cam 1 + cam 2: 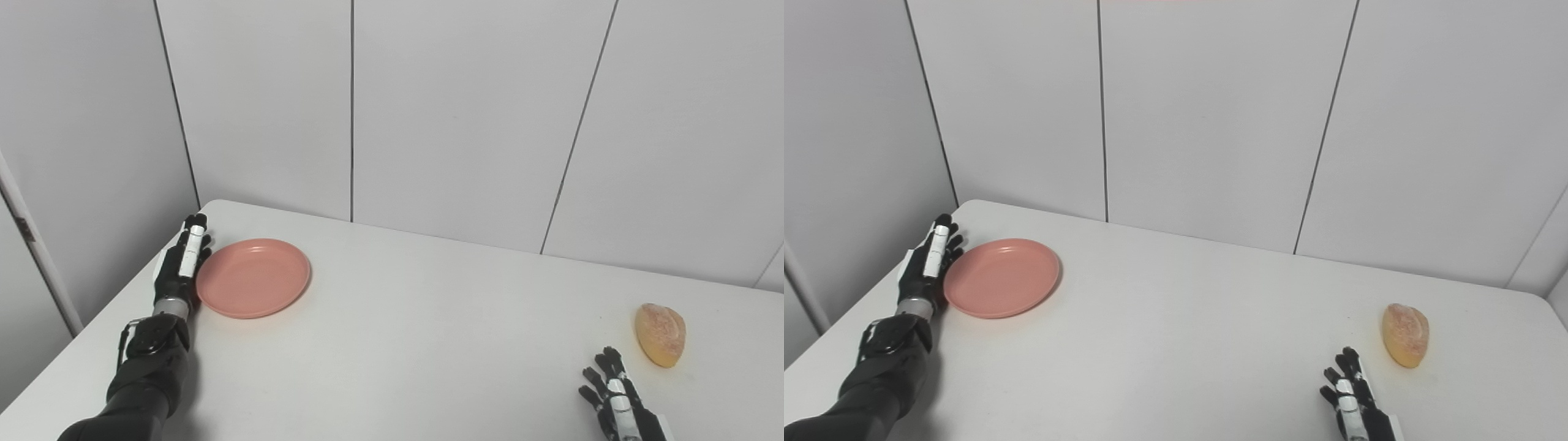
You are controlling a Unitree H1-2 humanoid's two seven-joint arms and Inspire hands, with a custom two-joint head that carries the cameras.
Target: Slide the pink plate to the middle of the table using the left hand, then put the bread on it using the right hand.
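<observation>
Risk: the round, shallow pink plastic plate (253,278) is lying at the far-left corner of the white bench (404,343); a glancing push may be spinning it or riding over its rim. The left hand (182,262) is standing edge-on, fingers extended, against the plate's left rim, holding nothing. The right hand (614,392) is waiting with fingers spread, empty, near the golden oval bread roll (660,334) at the right.

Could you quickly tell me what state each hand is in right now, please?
Left hand: open, fingers straight, holding nothing, against the left rim of the pink plate.
Right hand: open, fingers spread, holding nothing, apart from the bread.
</observation>
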